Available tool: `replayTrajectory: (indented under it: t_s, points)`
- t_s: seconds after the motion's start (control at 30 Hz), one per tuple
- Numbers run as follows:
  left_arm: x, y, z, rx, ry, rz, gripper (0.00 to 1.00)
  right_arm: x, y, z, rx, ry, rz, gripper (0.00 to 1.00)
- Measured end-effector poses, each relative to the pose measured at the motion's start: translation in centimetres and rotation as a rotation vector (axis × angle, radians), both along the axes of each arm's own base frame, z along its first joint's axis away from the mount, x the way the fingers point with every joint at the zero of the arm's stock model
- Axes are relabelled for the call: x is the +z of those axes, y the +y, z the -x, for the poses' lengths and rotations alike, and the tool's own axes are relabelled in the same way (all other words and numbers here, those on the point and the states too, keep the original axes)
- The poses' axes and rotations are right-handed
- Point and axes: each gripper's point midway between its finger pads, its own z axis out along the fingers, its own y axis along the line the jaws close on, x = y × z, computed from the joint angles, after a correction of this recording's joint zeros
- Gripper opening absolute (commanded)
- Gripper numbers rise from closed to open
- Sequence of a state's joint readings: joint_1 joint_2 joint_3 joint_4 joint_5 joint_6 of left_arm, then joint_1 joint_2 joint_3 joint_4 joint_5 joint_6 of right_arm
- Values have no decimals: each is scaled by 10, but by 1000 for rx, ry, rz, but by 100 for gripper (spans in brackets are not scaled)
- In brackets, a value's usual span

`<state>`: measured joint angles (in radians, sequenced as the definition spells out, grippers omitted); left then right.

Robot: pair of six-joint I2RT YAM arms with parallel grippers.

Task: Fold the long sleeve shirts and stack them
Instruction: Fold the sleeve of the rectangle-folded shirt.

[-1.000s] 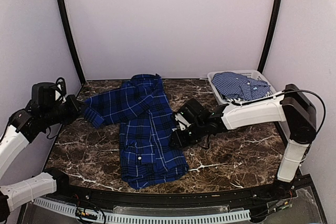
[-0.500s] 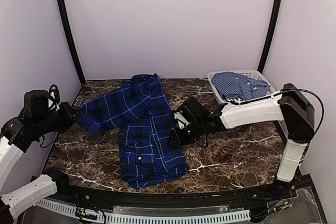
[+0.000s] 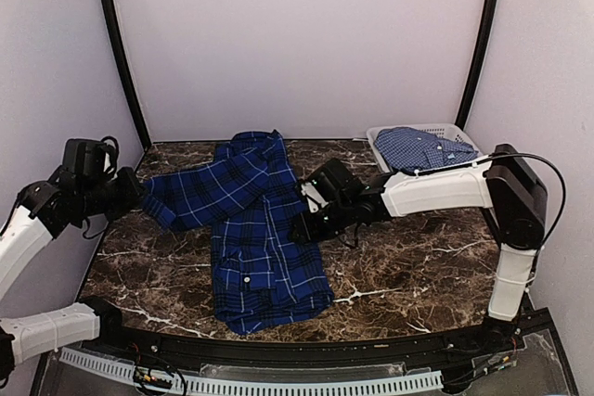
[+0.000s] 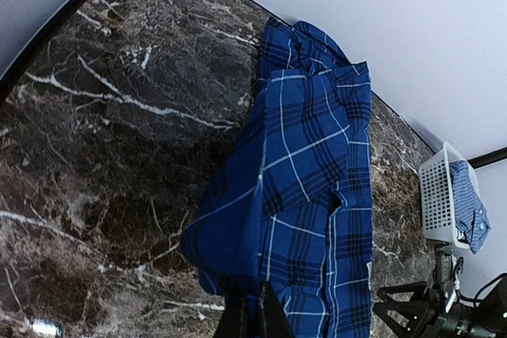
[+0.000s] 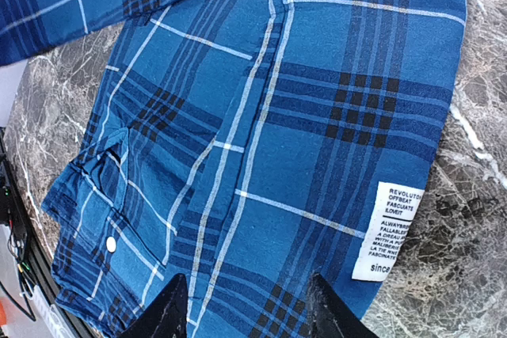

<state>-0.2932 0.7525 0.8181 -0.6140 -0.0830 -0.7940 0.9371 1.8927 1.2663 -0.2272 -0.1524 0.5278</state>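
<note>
Left jaws pinched, right jaws apart.

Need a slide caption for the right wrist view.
Open right end effector above the dark blue plaid cloth shirt, its white care label showing.

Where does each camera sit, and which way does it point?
Top external: above, behind the arms, looking down on the table; both arms show.
Left wrist: on the left arm, facing across the table; its shut left pincer pinches the plaid shirt.
Right wrist: on the right arm, facing down at that shirt; open right pincer shows.
Shared: all see the plaid shirt.
</note>
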Motion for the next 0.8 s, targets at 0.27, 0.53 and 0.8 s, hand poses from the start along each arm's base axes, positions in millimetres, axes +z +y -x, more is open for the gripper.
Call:
replayTrajectory:
  t_s: [0.27, 0.53, 0.8]
  points:
    - [46, -10, -65, -38, -64, -136, 0, -22, -5, 35, 59, 3, 75, 44]
    - [40, -34, -96, -191, -39, -197, 0, -52, -21, 105, 170, 31, 183, 43]
    - [25, -101, -102, -503, -8, -134, 0, -48, -34, 106, 146, 25, 214, 45]
